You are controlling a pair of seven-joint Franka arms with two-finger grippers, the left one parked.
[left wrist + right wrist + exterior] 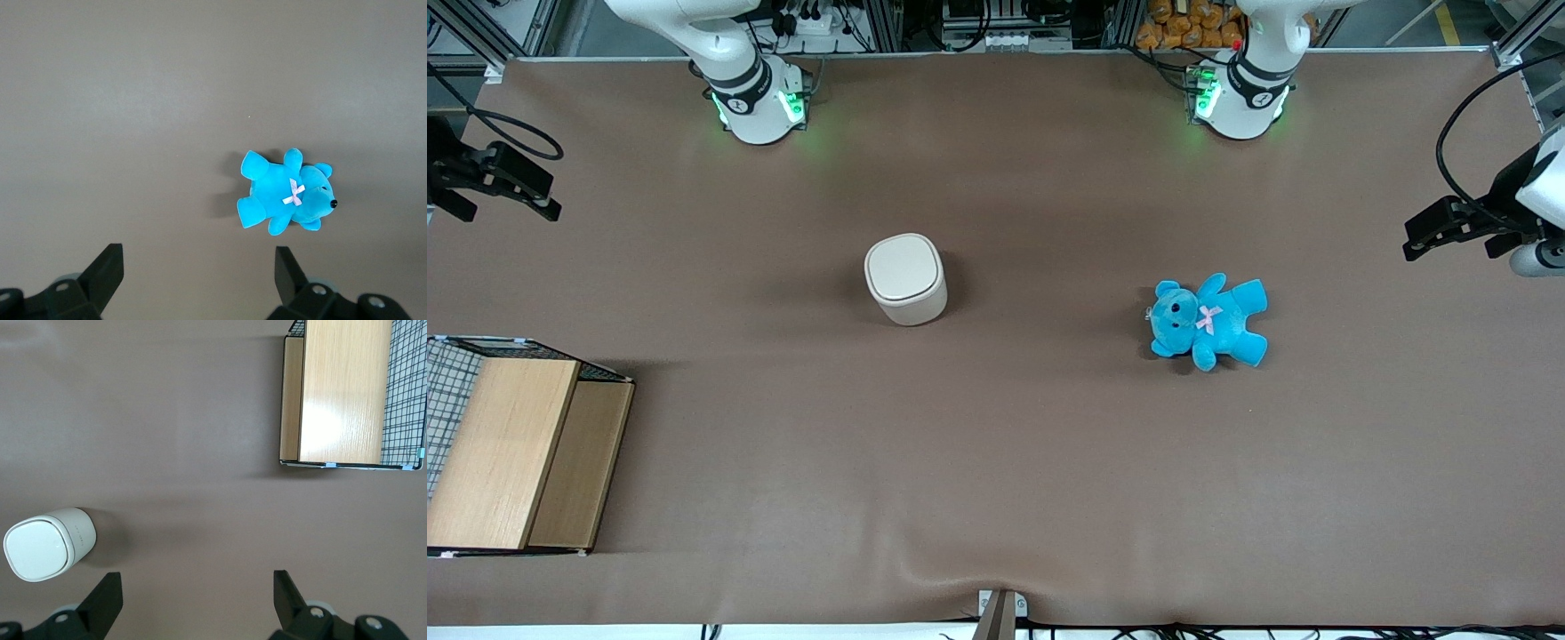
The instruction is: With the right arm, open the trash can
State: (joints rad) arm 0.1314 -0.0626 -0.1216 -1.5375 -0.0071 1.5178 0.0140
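Note:
The cream-white trash can (pixel 905 277) stands upright near the middle of the brown table, its flip lid shut. It also shows in the right wrist view (pixel 47 543), lid flat and closed. My right arm's gripper (pixel 525 191) hangs high above the table edge at the working arm's end, well apart from the can. In the right wrist view the gripper (pixel 197 587) is open and empty, with bare table between its black fingertips (pixel 107 593).
A blue plush teddy (pixel 1208 320) lies toward the parked arm's end, also in the left wrist view (pixel 287 200). A wire basket holding wooden boards (pixel 516 444) sits at the working arm's end, nearer the front camera; it shows in the right wrist view (pixel 347 393).

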